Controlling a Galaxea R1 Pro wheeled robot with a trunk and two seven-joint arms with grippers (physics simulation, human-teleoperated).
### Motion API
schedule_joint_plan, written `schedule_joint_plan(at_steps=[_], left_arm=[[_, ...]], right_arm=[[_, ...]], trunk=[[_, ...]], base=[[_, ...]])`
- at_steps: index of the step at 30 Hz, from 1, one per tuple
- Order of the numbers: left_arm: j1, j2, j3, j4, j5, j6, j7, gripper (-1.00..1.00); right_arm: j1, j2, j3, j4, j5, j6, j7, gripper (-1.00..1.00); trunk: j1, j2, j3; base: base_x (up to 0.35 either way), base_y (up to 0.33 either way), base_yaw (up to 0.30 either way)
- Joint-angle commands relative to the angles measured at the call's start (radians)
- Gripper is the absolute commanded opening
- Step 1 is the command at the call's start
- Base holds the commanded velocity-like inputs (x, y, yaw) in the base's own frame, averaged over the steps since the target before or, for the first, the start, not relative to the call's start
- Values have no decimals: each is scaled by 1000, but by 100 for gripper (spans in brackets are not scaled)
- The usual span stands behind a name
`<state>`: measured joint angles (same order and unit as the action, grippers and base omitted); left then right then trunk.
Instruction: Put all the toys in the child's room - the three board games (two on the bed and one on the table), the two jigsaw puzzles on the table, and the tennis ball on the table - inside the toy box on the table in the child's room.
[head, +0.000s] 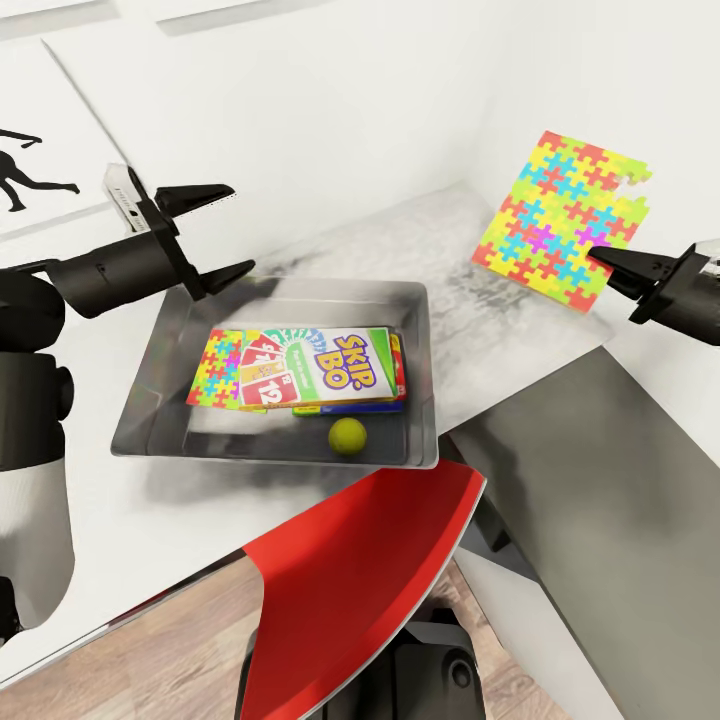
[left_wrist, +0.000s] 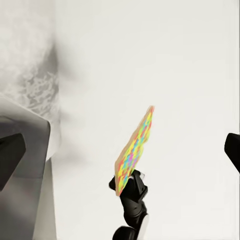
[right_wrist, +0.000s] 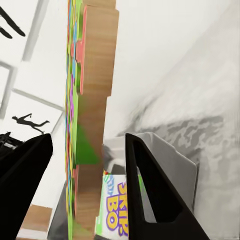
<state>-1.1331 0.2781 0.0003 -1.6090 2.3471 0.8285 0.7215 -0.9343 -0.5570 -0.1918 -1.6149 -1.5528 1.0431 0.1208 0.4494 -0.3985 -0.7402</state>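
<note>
Head view: right end effector (head: 598, 257) aloft, pinching jigsaw puzzle (head: 562, 219); left end effector (head: 222, 230) spread.

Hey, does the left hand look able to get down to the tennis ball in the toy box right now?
Probably yes. The left hand hangs open over the far left corner of the toy box, and the tennis ball lies uncovered at the near side, beside the Skip-Bo box. Nothing stands between them.
</note>
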Motion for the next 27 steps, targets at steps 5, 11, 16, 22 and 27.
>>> schedule_joint_plan(at_steps=[5, 11, 16, 22, 27], left_arm=[[-1, 1, 1, 0, 9, 0, -25, 100], [-4, 0, 1, 0, 9, 0, -40, 100], [-10, 0, 1, 0, 9, 0, -46, 100], [-20, -1, 1, 0, 9, 1, -49, 100], [-25, -4, 1, 0, 9, 1, -50, 100]], right_arm=[[5, -10, 23, 0, 3, 4, 9, -100], [9, -14, 33, 0, -1, 4, 7, -100], [16, -17, 34, 0, -4, 4, 7, -100], [29, -26, 34, 0, -10, 4, 8, -100], [45, -33, 34, 0, -12, 4, 10, -100]], trunk=[[1, -2, -1], [1, -2, -1], [1, -2, -1], [1, -2, -1], [1, -2, -1]], base=[[0, 0, 0], [-79, 0, 0], [-224, 0, 0], [-221, 0, 0], [-92, 0, 0]])
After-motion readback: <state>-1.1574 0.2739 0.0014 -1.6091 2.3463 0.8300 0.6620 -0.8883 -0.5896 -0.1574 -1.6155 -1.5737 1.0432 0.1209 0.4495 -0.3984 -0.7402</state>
